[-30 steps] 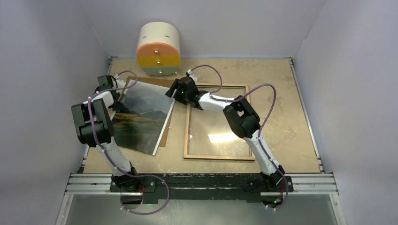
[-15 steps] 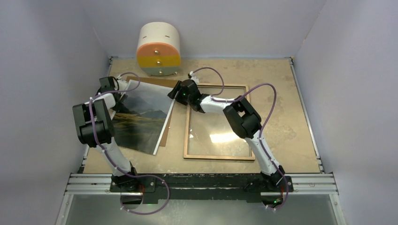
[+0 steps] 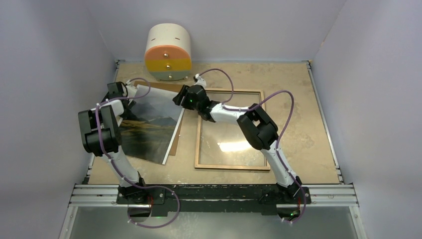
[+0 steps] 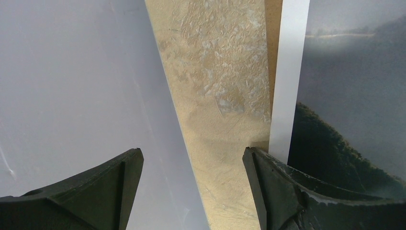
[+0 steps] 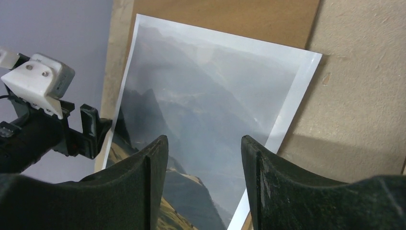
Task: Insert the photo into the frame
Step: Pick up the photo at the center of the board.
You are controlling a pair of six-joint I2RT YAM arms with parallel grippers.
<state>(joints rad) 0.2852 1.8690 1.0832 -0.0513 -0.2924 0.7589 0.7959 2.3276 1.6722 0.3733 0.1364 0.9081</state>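
Nearest me, the frame (image 3: 231, 167) lies flat on the surface (image 3: 298, 99) with its pale wood side up, in front of the right arm, its long axis running away from me. Just to its left, apart from it, the photo (image 3: 149, 129) rests on the brown backing board (image 5: 225, 19). Its long axis also runs near to far but is skewed a little, so I judge the coming move is a carry to the right with a slight turn. Both hands are at the photo's far end. The left hand (image 4: 192, 152) is spread wide at the far-left edge with nothing between its fingers, one finger over the white border; I cannot tell if it touches. The right hand (image 5: 204, 140) hangs released over the far-right corner, holding nothing, and is the one nearer the frame. Beyond them a banded drum (image 3: 167, 52) stands at the back wall.
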